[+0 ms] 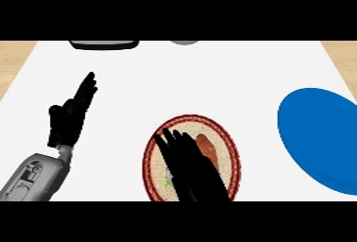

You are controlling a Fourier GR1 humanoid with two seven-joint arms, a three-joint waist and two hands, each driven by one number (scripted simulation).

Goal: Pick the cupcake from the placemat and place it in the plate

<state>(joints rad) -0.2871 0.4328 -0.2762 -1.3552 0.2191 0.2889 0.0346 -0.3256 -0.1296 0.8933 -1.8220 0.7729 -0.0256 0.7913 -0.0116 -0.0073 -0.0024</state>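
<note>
- Right hand (190,165) hovers over the placemat (226,141), fingers straight, gripping nothing, beside the cupcake (205,145).
- Pick-up and transfer to the blue plate (314,137) remain.
- Left hand (70,116) rests open, left.

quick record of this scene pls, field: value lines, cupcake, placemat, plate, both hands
cupcake: on the placemat, beside the right hand's fingers, partly hidden
placemat: round, woven, red rim, lower middle of view
plate: blue, at view's right, apart from the placemat, no cupcake in it
right hand: over the placemat, fingers straight
left hand: open, resting at view's left, fingers up
task state: cupcake not yet in plate
</note>
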